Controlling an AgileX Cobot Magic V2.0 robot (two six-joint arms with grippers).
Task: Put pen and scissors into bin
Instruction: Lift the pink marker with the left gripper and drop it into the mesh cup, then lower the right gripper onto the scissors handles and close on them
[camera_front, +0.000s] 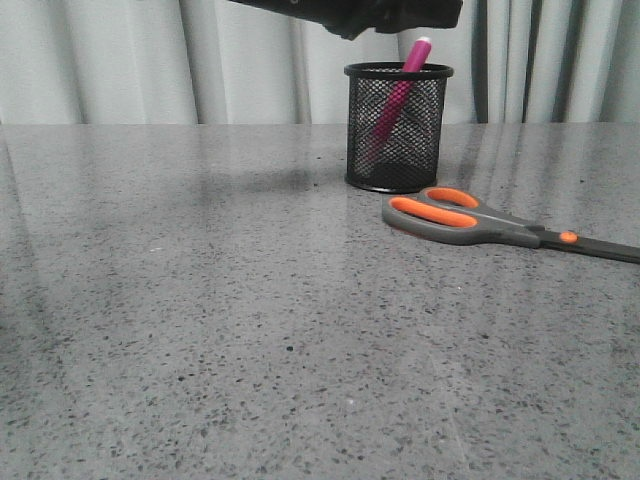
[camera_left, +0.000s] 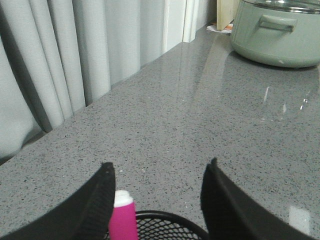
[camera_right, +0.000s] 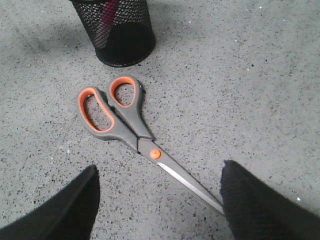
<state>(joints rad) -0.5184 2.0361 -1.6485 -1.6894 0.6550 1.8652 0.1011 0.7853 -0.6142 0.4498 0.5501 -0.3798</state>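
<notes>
The black wire-mesh bin (camera_front: 398, 127) stands upright on the grey table. The pink pen (camera_front: 397, 96) leans inside it, its white end above the rim. The scissors (camera_front: 480, 220) lie flat on the table just right of the bin, grey and orange handles toward the bin. My left gripper (camera_left: 159, 172) is open just above the bin's rim (camera_left: 172, 220), the pen's end (camera_left: 123, 215) close beside one finger. My right gripper (camera_right: 159, 175) is open above the scissors (camera_right: 127, 122), their blade running toward one finger; the bin (camera_right: 120, 30) is beyond them.
A pale green lidded pot (camera_left: 277, 32) stands on the counter further off in the left wrist view. Grey curtains (camera_front: 120, 60) hang behind the table. A dark arm part (camera_front: 370, 15) hangs above the bin in the front view.
</notes>
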